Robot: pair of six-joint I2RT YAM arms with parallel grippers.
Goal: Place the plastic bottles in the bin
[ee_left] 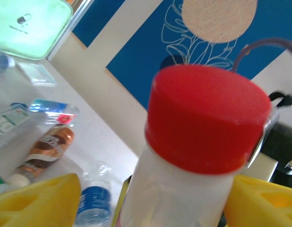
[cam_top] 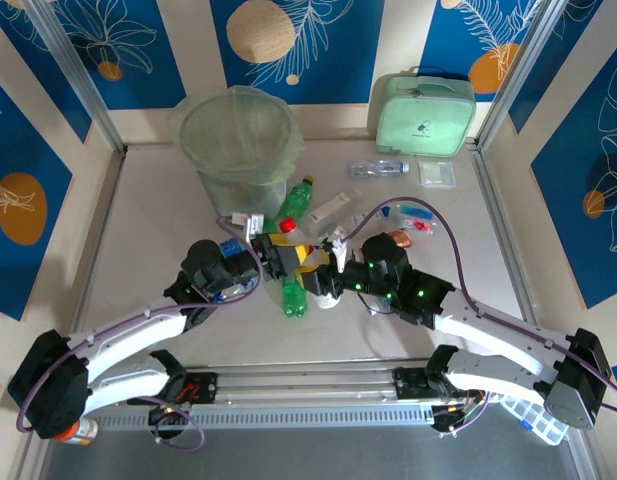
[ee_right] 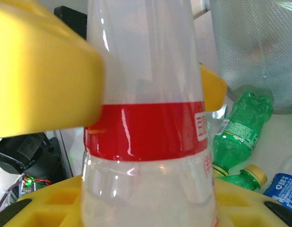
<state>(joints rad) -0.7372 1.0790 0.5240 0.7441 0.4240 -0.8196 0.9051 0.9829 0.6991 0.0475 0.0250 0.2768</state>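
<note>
**Red-capped bottle [ee_right: 146,132] where the two tools meet**

Closest to the lens, the clear body and red label band of the red-capped bottle occupy the space between the yellow fingers [ee_right: 41,71] of the right gripper [ee_right: 146,61]. Its jaws are set tight against the bottle's sides, so this tool has the bottle in its grip. The left gripper [ee_left: 153,189] meets the same bottle from the other side. Its fingers [ee_left: 37,201] straddle the shoulder below the cap but stand apart, with a gap showing between one finger and the plastic, so no firm hold is evident.

Ahead of the right gripper's fingertips and off to their right stands the bin [ee_right: 259,47], its translucent wall lined with a pale bag. A green bottle [ee_right: 240,127] lies on its side just beside the bin's foot. A second green bottle [cam_top: 294,297] lies on the table [cam_top: 158,230] just in front of both grippers, between the two wrists.

Below the left gripper's fingers lies a clear bottle [ee_left: 93,203] with a blue label. Farther ahead of them lie a brown tube [ee_left: 44,151] and, well apart, a mint-green case [ee_left: 32,23].
</note>
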